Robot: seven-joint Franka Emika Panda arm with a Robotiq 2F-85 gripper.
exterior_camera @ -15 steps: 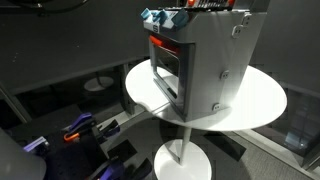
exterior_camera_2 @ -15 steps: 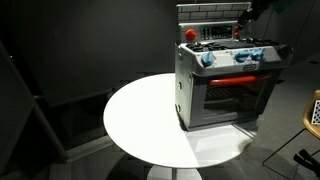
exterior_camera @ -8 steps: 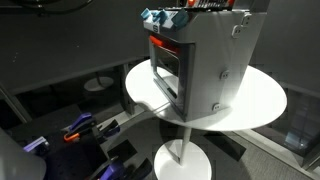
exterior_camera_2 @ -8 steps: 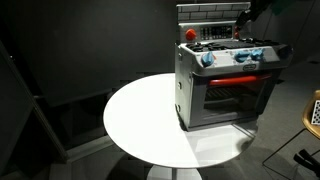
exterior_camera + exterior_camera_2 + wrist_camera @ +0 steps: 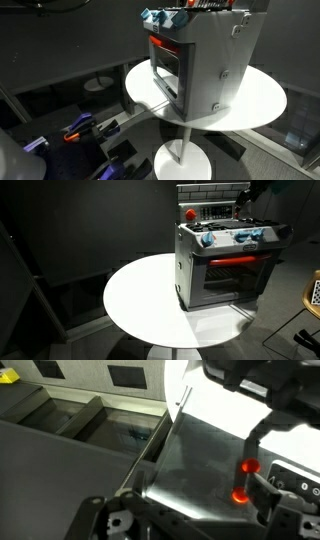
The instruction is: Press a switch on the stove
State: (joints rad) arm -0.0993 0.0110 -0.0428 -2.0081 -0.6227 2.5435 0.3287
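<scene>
The silver-grey toy stove (image 5: pixel 205 60) stands on a round white table (image 5: pixel 262 105). It also shows in an exterior view (image 5: pixel 225 270) with its dark oven window, a red strip (image 5: pixel 235 258), blue controls (image 5: pixel 208 238) and a red knob (image 5: pixel 190 213) on top. My gripper (image 5: pixel 244 197) hovers over the back right of the stove top, close to the backsplash. In the wrist view the gripper (image 5: pixel 198 495) looks open and empty above shiny metal, with two red glowing spots (image 5: pixel 246 466) by its right finger.
The table (image 5: pixel 140 300) has bare room beside the stove. It stands on a pedestal base (image 5: pixel 180 160). Blue and black gear (image 5: pixel 80 130) lies on the robot's dark stand. A yellowish object (image 5: pixel 314 290) sits at the frame edge. Dark walls surround the scene.
</scene>
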